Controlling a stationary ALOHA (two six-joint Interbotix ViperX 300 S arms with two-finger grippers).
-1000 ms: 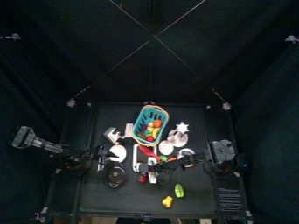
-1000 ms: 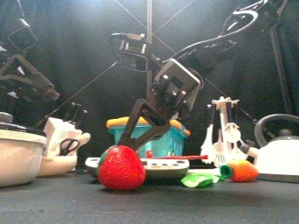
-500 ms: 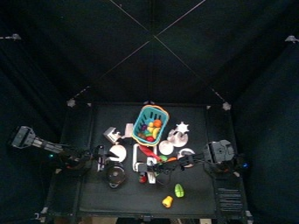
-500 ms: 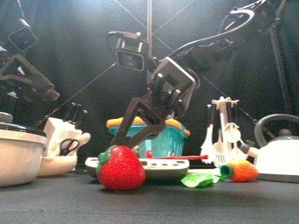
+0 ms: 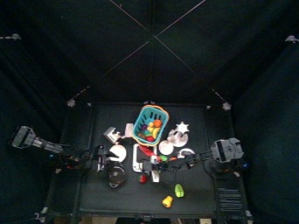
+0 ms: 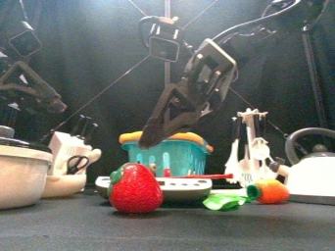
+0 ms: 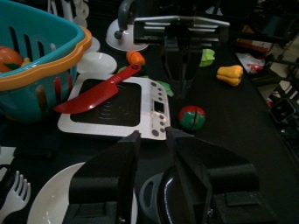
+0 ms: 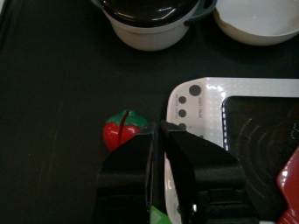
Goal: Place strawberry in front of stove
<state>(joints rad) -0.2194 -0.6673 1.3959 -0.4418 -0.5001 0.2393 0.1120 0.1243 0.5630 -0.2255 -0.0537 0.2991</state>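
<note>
The strawberry (image 6: 136,189) is red with a green cap. It lies on the table just in front of the white stove (image 6: 183,188) and nothing is touching it. It also shows in the right wrist view (image 8: 121,131) beside the stove's knob edge (image 8: 197,109), and in the left wrist view (image 7: 193,116). A red knife (image 7: 98,89) lies on the stove's dark panel (image 7: 117,109). My right gripper (image 6: 155,137) hangs empty above the stove, its jaws close together. My left gripper (image 7: 156,140) rests slightly open at the table's left.
A teal basket (image 6: 167,153) of toy food stands behind the stove. A grey pot (image 6: 19,175) is at the front left and a white kettle (image 6: 314,165) at the right. A yellow pepper (image 7: 230,74) and a green piece (image 6: 222,200) lie at the front right.
My right gripper has risen from just behind the strawberry to just above the stove. The strawberry has stayed where it lay. The left arm has not moved.
</note>
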